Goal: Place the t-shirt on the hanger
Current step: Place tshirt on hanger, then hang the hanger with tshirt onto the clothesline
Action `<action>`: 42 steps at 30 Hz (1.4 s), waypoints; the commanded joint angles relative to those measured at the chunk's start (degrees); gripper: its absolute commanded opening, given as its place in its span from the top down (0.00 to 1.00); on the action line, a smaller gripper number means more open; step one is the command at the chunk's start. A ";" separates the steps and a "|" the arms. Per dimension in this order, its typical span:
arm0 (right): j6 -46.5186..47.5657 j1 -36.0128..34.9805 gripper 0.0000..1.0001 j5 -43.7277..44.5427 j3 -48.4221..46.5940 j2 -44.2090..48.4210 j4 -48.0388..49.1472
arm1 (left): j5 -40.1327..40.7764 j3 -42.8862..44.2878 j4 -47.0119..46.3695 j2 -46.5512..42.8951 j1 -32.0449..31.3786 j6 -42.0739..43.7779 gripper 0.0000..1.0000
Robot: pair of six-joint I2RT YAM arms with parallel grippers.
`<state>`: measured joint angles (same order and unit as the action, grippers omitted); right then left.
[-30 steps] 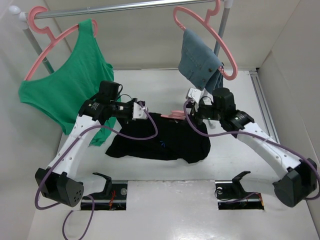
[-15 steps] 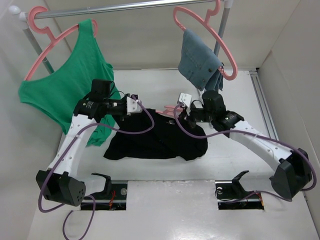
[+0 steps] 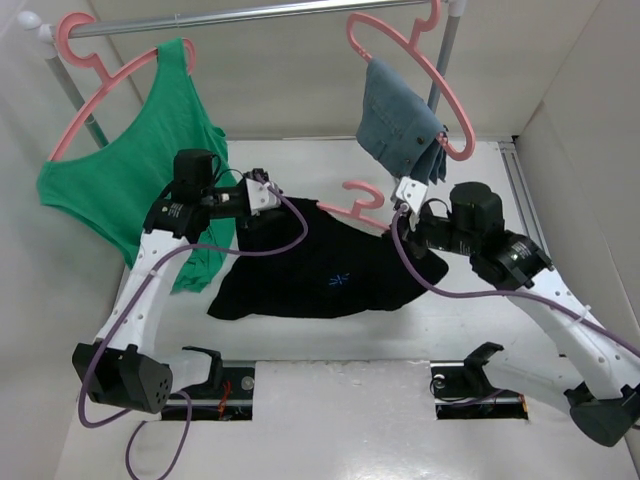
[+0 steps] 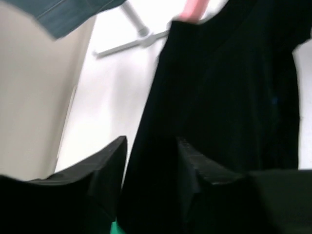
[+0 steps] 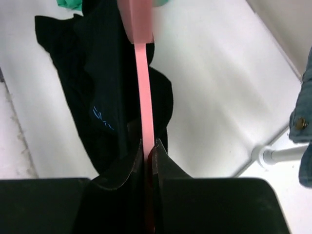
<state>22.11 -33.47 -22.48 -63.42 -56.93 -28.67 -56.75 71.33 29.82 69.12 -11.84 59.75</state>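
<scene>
Jaws of the right gripper [image 5: 147, 145] are closed tight on the hanger [image 5: 142, 92], whose thin pink bar is pinched edge-on between them with no gap left. In the right wrist view the bar runs straight up from the fingers to the top of the frame. The t-shirt [image 5: 109, 73] lies behind it and to its left, on the white table [image 5: 204, 73].

In the overhead view this gripper sits right of centre, just below the hanging denim cloth [image 3: 398, 125]. The hanger's curled hook stands just to its left, rising from the shirt's upper edge. I cannot tell how much of the hanger lies inside the shirt.

The left gripper [image 3: 268, 192] is left of centre, at the shirt's upper left corner. In the left wrist view its two fingers are partly apart, with black cloth filling the space between them, but it is opening and no longer grips the shirt. The cloth stretches from there toward the upper right of that frame.

The shirt is black and rumpled. Its top edge is up between the two grippers, and its lower part spreads across the middle of the table. A small blue starburst mark [image 3: 335, 281] faces up near its centre.
</scene>
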 commanded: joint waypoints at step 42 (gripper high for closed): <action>-10.33 -2.47 1.00 40.67 -76.24 -44.67 -0.43 | 23.35 -9.72 -38.88 -17.17 5.24 -49.11 0.00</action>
<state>12.80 -36.32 15.11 -139.33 -101.93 -41.30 -32.75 61.82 -6.61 54.30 -6.66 11.81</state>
